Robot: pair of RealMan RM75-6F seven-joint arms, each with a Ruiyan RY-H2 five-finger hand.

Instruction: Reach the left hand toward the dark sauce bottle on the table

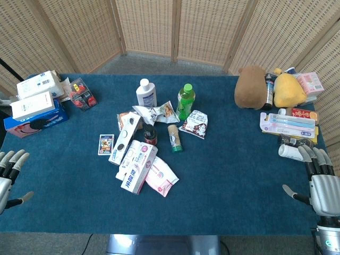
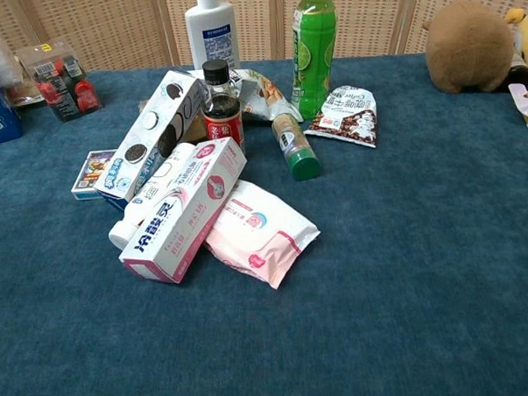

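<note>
The dark sauce bottle [image 1: 150, 135] [image 2: 221, 108] stands upright in the middle of the table, black cap on top and a red label on its side, wedged among boxes and packets. My left hand [image 1: 9, 172] sits at the table's near left edge, far from the bottle, fingers spread and holding nothing. My right hand [image 1: 317, 178] is at the near right edge, fingers apart and empty. Neither hand appears in the chest view.
Around the bottle lie a cookie box [image 2: 147, 137], a pink-and-white box [image 2: 184, 208], a pink wipes pack [image 2: 258, 231], a green-capped shaker [image 2: 294, 144] and a snack bag [image 2: 346, 114]. Behind stand a white bottle [image 1: 145, 93] and green bottle [image 1: 186, 100]. Boxes [image 1: 36, 101] and plush toys [image 1: 252, 86] line the sides.
</note>
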